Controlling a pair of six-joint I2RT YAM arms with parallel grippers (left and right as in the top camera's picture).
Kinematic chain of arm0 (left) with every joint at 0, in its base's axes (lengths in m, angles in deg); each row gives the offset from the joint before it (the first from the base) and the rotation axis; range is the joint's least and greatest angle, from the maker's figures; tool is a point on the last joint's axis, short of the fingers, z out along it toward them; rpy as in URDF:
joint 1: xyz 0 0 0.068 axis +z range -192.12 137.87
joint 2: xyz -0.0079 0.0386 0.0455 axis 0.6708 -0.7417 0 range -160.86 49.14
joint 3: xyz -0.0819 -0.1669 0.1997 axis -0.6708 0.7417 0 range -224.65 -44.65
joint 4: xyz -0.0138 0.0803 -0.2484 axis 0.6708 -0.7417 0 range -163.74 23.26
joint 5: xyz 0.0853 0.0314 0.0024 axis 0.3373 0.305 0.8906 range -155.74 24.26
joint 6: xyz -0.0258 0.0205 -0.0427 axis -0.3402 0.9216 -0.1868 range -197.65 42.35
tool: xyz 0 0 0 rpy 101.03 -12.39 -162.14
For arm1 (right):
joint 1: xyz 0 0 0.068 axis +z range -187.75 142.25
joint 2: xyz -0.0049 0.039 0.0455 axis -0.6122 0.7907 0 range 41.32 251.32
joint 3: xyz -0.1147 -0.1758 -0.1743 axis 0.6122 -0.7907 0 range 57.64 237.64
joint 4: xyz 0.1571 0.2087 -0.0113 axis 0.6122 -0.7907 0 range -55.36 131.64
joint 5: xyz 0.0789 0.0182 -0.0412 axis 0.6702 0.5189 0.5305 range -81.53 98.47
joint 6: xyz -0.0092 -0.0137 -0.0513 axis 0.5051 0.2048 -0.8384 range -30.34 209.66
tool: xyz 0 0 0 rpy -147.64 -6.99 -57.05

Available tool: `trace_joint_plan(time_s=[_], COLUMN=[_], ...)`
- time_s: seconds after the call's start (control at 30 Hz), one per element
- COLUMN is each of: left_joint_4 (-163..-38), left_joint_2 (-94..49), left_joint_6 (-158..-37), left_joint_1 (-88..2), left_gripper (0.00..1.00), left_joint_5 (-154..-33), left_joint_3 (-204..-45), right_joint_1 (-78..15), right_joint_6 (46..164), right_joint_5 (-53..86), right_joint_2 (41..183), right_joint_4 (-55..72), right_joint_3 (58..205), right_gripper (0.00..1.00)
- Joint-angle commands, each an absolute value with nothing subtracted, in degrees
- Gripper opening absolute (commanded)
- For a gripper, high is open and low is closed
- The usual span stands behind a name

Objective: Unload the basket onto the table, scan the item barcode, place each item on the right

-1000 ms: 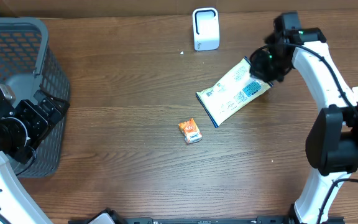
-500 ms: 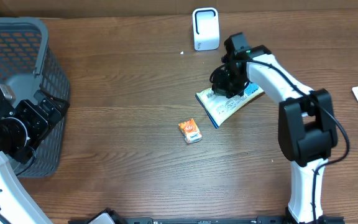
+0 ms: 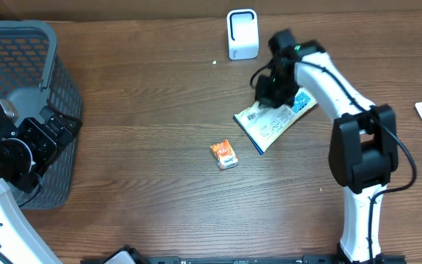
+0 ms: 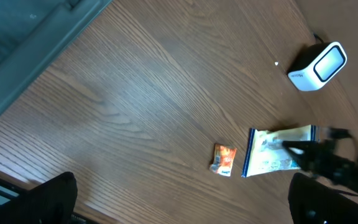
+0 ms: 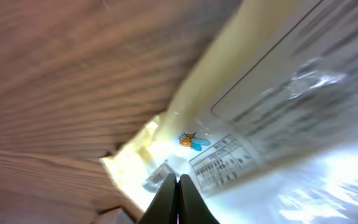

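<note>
Overhead view: a flat cream-and-blue packet (image 3: 275,123) is seen lying on the wooden table (image 3: 145,110), just below and to the right of the white barcode scanner (image 3: 242,34), with its printed side up. The right gripper (image 3: 271,94) is held over the packet's upper left part, and the jaws cannot be made out from here. A small orange sachet (image 3: 225,155) lies near the packet's lower left corner, apart from it. A grey mesh basket (image 3: 20,66) stands at the table's left edge, and the left gripper (image 3: 56,123) is positioned beside it, well away from the packet.

Left wrist view: the left jaws are spread wide, with nothing between them but bare table. The packet (image 4: 272,159), the sachet (image 4: 224,159) and the scanner (image 4: 319,65) are seen at a distance.

Right wrist view: the right jaws are clenched tight, tips together, against the packet's (image 5: 260,124) printed face. Whether any film is pinched between them cannot be told.
</note>
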State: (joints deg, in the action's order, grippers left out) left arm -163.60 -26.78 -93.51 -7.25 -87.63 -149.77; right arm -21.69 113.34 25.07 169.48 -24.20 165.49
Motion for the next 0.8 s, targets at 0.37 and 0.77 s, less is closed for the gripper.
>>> trace_joint_plan(time_s=[0.37, 0.77], left_joint_4=[-163.5, -163.5], left_joint_2=[-26.7, -26.7], left_joint_6=[-92.2, -92.2], left_joint_1=[-7.6, -7.6], left_gripper=[1.0, 1.0], left_joint_5=[-87.8, -87.8], left_joint_3=[-149.6, -149.6], right_joint_1=[-29.5, -29.6], right_joint_6=[112.4, 118.9], right_joint_5=[15.7, 11.1], right_joint_2=[165.0, 164.6], right_joint_4=[-16.3, -12.8], right_joint_3=[160.5, 147.1], right_gripper=[0.04, 0.04])
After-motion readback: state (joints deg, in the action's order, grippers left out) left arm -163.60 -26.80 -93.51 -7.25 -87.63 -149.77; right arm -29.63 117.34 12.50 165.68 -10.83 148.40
